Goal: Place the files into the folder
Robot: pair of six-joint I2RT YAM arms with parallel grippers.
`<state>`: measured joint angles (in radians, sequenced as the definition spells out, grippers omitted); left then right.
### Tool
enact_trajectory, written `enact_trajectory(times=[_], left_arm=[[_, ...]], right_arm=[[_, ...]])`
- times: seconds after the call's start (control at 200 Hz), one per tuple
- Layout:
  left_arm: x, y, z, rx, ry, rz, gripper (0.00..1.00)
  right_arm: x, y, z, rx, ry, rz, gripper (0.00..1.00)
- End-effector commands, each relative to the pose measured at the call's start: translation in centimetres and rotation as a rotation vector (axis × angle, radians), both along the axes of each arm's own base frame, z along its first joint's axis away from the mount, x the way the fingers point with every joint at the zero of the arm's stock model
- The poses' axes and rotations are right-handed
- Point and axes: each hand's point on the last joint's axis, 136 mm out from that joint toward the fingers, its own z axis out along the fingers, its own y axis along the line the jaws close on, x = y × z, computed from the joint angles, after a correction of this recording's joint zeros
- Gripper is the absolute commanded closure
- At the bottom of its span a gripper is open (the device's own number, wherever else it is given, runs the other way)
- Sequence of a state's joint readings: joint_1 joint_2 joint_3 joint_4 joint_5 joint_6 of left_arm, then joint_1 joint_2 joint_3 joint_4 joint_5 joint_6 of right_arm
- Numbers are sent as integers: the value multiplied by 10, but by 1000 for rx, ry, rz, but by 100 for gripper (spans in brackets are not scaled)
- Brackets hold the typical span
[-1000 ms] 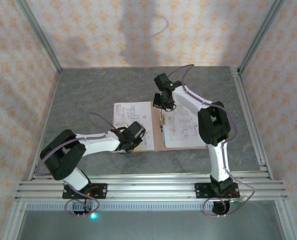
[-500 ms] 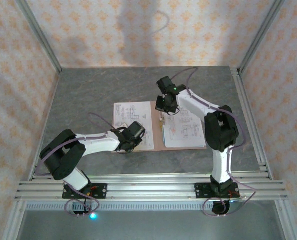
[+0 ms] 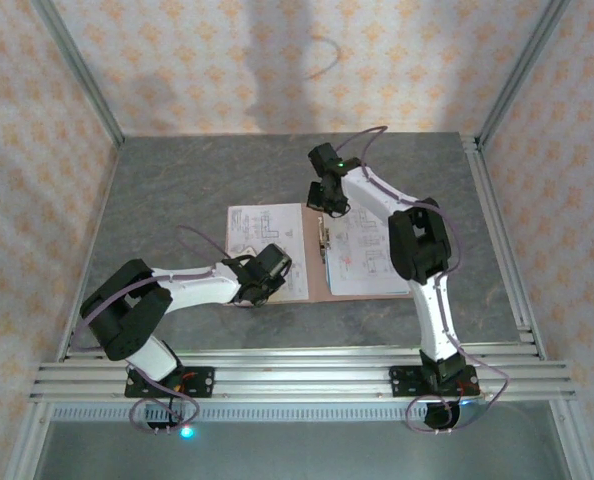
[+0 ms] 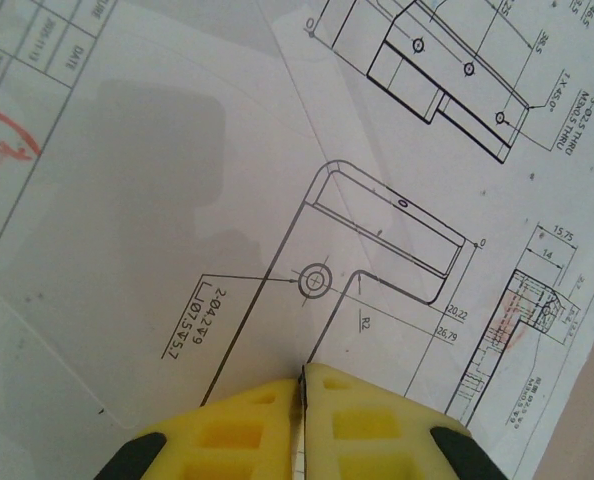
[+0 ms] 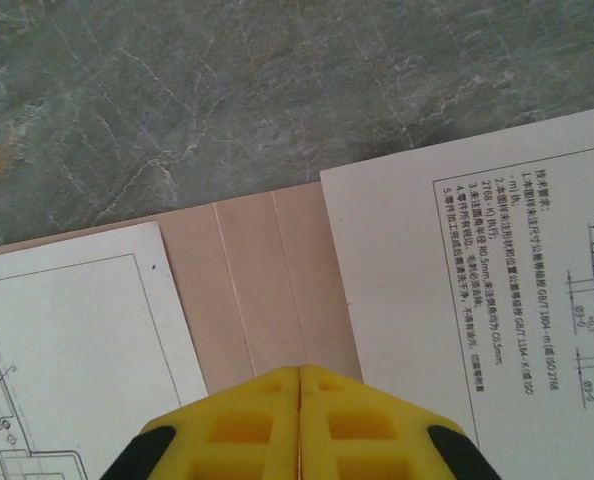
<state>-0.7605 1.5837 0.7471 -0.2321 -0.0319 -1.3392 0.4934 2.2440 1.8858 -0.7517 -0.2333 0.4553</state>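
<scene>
The pinkish-brown folder [image 3: 317, 287] lies open on the table, with printed files on both halves: one sheet [image 3: 260, 232] on the left, another [image 3: 375, 258] on the right. My left gripper [image 3: 269, 272] rests low on the left sheet's near right corner. In the left wrist view its yellow pads [image 4: 302, 372] are shut, with a thin sliver of the sheet [image 4: 177, 200] visible between them. My right gripper [image 3: 329, 203] hovers shut and empty over the far end of the fold. Its tips [image 5: 299, 370] sit above the bare spine [image 5: 267, 270], between the left sheet [image 5: 67, 330] and right sheet [image 5: 477, 280].
The grey marbled tabletop [image 3: 197, 180] surrounds the folder, bounded by an aluminium frame [image 3: 497, 230] and patterned walls. A small metal fastener [image 3: 324, 236] lies along the folder's fold. The right arm's elbow [image 3: 415, 245] hangs over the right sheet.
The right arm's elbow swung right, then back left, while its gripper stayed near the far end of the fold. The left arm has not moved.
</scene>
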Motion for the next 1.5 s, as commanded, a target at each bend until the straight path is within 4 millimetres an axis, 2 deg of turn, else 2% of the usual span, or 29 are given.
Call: enact_trajectory(times=[0.0, 0.195, 1.046, 1.496], left_arm=[[-32, 25, -27, 106, 122, 5, 90], [-33, 27, -28, 108, 121, 11, 90], [-36, 26, -32, 106, 132, 32, 90], [-36, 27, -33, 112, 133, 35, 90]], right_arm=[[3, 1, 5, -6, 4, 21, 93], [-1, 4, 0, 5, 26, 36, 94], [-22, 9, 30, 91, 6, 76, 96], [-51, 5, 33, 142, -5, 39, 96]])
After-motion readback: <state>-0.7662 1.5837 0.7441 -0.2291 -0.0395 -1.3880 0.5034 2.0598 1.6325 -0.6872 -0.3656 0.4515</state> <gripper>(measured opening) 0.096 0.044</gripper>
